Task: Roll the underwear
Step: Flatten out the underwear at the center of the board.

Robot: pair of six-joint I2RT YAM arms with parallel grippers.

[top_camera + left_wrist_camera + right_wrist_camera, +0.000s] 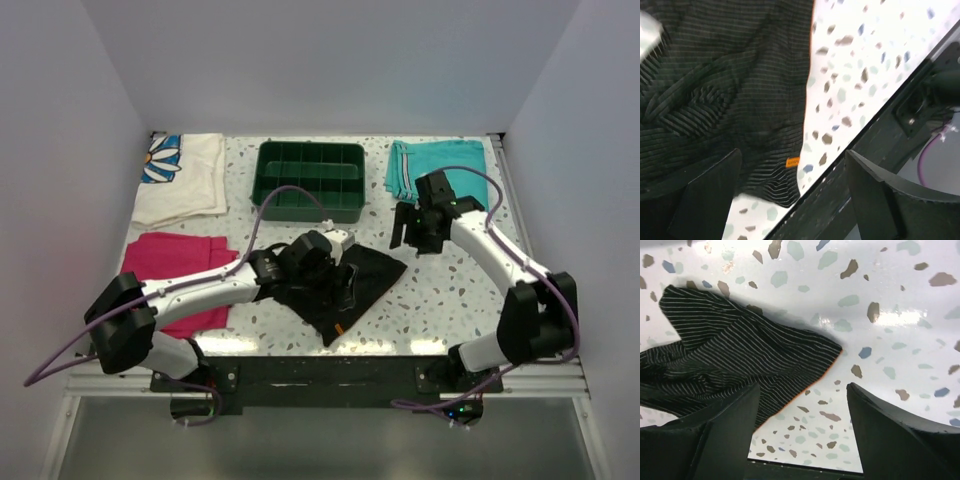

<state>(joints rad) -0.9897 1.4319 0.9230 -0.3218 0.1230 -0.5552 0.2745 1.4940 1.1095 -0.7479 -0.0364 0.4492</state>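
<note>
The underwear (365,283) is black with fine stripes and lies loosely spread, with rumples and folds, near the table's front middle. Its orange tag (792,162) and waistband corner show in the left wrist view, near the table's front edge. An orange-edged hem corner (832,347) shows in the right wrist view. My left gripper (340,283) is open and hovers over the underwear's left half; its fingers (710,195) stand wide apart and hold nothing. My right gripper (405,232) is open and empty, just beyond the underwear's far right corner.
A green compartment tray (310,180) stands at the back middle. Teal shorts (435,165) lie at the back right, under the right arm. A magenta folded cloth (175,265) lies at the left. A white flowered cloth (180,175) lies at the back left.
</note>
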